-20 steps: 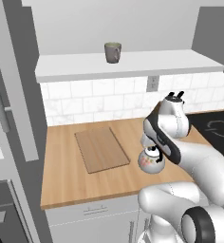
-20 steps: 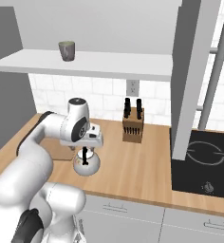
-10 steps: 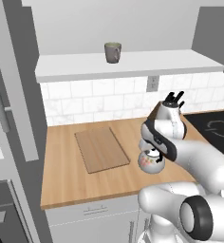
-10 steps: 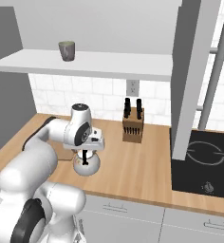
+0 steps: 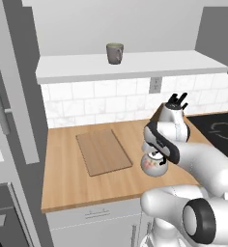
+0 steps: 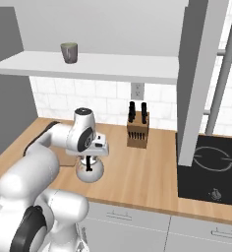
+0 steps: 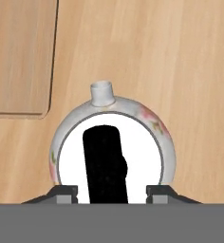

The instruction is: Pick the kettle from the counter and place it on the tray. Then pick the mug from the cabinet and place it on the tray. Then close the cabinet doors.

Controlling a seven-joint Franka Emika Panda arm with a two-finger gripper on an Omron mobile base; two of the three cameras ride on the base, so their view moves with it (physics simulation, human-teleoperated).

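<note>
Kettle handle sat straight under my gripper, tray off to the left

I had the gripper lowered directly over the kettle, which stood upright on the counter just right of the tray, near it but not touching. Looking down the hand camera, the black handle ran as a dark bar up the middle of the white lid, its long axis in line with the spout and crossing the gap between my two fingertips at a right angle. So the fingers stood one on each side of the handle, which is how I wanted them for a pinch across its narrow width. There was bare lid showing between each tip and the bar, so I read the jaws as partly spread and not yet pressing on anything; whether they were actually touching the kettle body lower down I could not tell from these views.

From the right base camera the hand hung squarely above the kettle, with the knife block well apart behind it. My judgement was that the first step was barely begun: the kettle sat on bare wood, the mug waited up on the cabinet shelf. Once pinched, the carry would run a short way left, towards the tray corner I could see beside the spout
</note>
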